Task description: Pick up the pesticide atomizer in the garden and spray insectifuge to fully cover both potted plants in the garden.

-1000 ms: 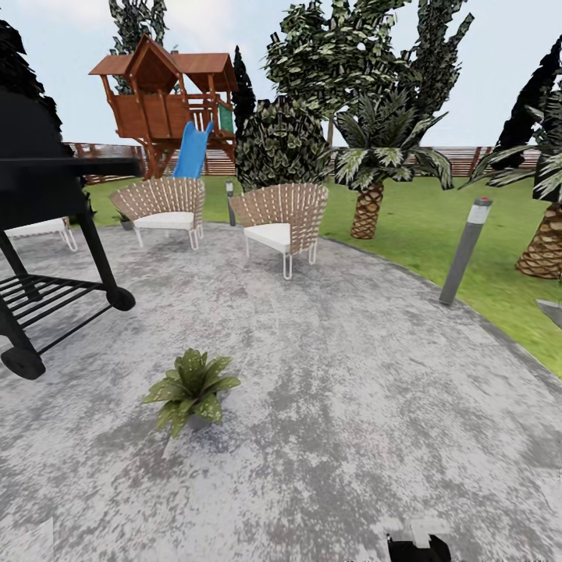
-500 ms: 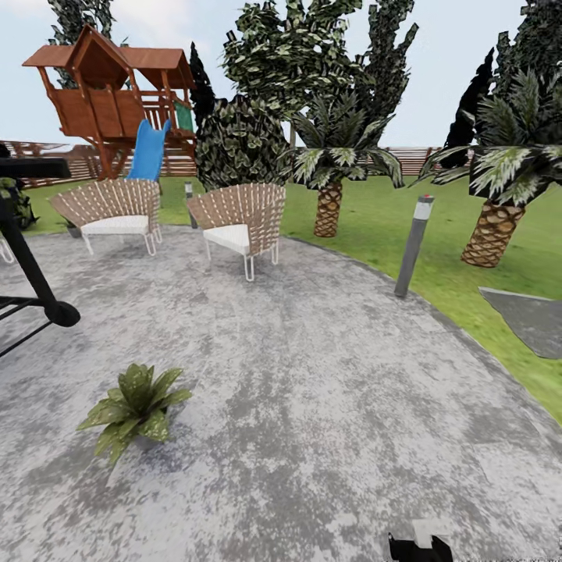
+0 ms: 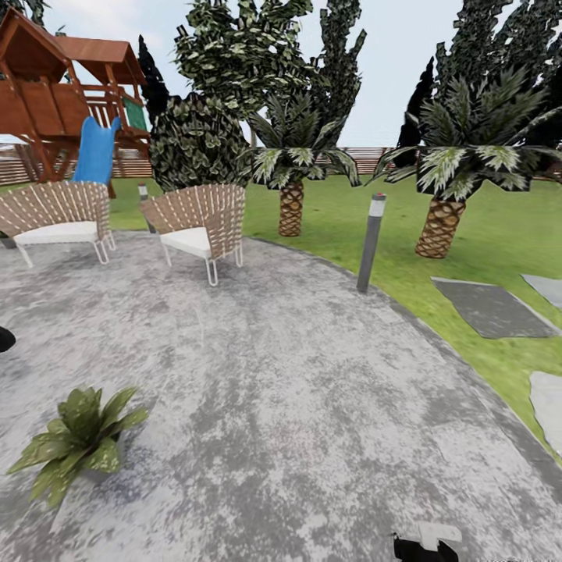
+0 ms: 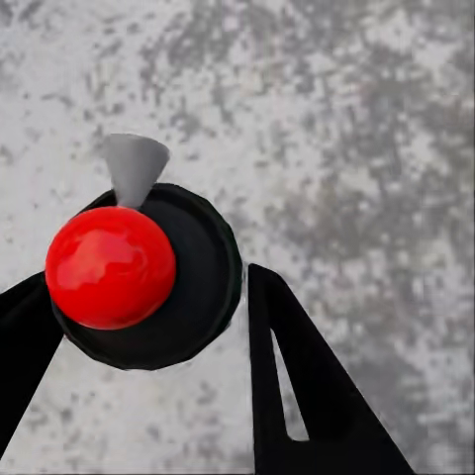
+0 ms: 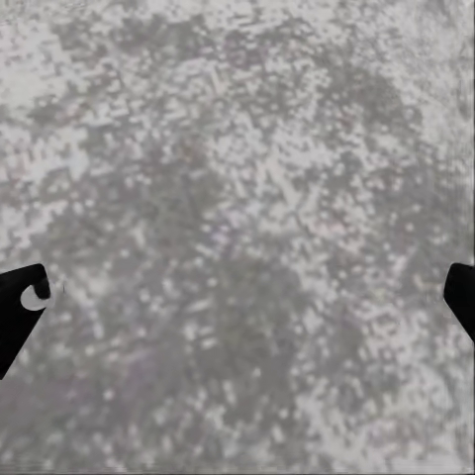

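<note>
Left pincer: two black fingers either side of a dark round body with a glossy red ball on top and a grey cone nozzle. That is the pesticide atomizer, seen from above. One finger overlaps its edge; the other sits just beside it with a thin gap showing. Looks gripped, but contact on both sides isn't certain. Grey mottled paving beneath it.

Right pincer: fingertips sit at opposite edges of the right wrist view, spread wide, nothing between them, only paving below.

Head view, near edge: a black-and-white part pokes in at bottom right, can't tell which part it is.

One potted plant stands on the paving at lower left, a rosette of broad pointed green leaves; its pot is mostly hidden under them.

Further out: two wicker chairs with white cushions at the far edge of the paving, a grey bollard light at the lawn border, and stepping slabs in the grass at right.

Beyond: palms, a round dark bush, and a wooden playhouse with a blue slide.
</note>
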### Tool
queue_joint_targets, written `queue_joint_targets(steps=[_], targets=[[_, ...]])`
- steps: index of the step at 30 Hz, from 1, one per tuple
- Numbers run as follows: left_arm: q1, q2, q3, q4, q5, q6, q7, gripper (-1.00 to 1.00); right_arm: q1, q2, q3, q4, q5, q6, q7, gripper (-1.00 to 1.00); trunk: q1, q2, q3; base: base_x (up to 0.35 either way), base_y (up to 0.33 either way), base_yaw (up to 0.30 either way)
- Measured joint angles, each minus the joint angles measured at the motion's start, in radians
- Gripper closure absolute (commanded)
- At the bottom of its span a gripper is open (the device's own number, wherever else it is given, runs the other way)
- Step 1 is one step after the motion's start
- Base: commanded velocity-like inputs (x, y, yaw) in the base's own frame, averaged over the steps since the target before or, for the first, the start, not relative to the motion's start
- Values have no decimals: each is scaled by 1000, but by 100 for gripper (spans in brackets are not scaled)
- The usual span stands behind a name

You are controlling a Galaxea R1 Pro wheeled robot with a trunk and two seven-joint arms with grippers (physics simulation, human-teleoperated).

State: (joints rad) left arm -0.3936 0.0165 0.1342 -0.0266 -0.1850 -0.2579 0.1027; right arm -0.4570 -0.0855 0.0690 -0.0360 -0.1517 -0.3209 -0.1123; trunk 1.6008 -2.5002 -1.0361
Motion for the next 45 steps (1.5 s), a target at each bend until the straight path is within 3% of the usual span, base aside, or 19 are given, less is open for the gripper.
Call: queue_joint_targets(steps=[10,45], targets=[[0,-15,-7,-97,-3,1,-2,100,-1,-3,-1,0,0,0,0,-100,0,0,0,249,-182,-298],[31,4,-4,-88,-3,-4,-2,100,-1,2,1,0,3,0,2,-100,0,0,0,284,-167,-298]])
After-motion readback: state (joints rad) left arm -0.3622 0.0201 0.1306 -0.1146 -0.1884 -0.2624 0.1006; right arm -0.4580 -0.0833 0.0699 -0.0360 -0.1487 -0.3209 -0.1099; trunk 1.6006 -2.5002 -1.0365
